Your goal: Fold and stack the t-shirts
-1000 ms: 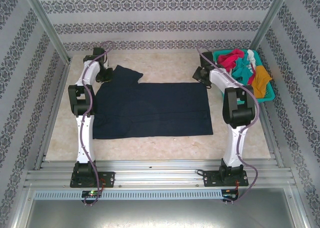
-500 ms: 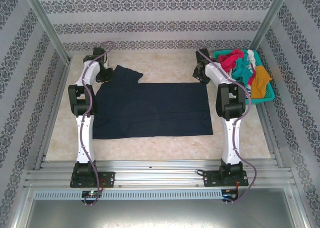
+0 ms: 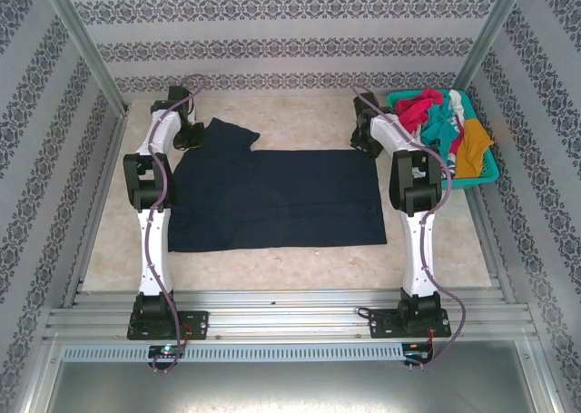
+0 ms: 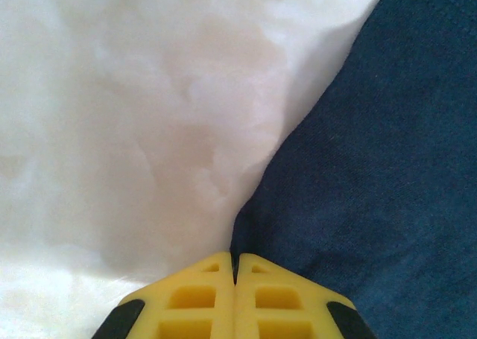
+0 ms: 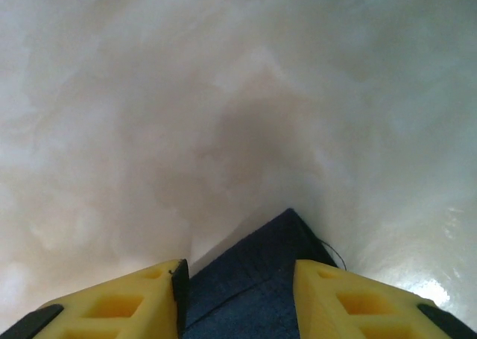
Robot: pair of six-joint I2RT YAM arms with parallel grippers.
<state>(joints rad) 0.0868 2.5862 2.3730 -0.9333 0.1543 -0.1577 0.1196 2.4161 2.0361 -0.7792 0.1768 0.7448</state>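
A large navy t-shirt (image 3: 272,195) lies spread flat on the table. My left gripper (image 3: 192,137) sits at its far left sleeve. In the left wrist view the yellow fingers (image 4: 186,302) are pressed together, and the navy cloth edge (image 4: 358,175) runs into their tips. My right gripper (image 3: 365,139) is at the shirt's far right corner. There its jaws (image 5: 238,268) stand apart, one on each side of the navy corner (image 5: 261,287), low over the table. Red-pink (image 3: 416,109), teal (image 3: 440,127), white (image 3: 458,104) and mustard (image 3: 472,150) t-shirts are heaped in the basket.
The teal lattice basket (image 3: 472,183) stands at the far right, close beside the right arm. Patterned walls and metal posts enclose the table on three sides. Pale bare tabletop (image 3: 300,122) lies behind the navy shirt.
The right arm has swung left and away from the basket, bringing its gripper down over the shirt's far right corner with the jaws narrowing. The left arm has not moved.
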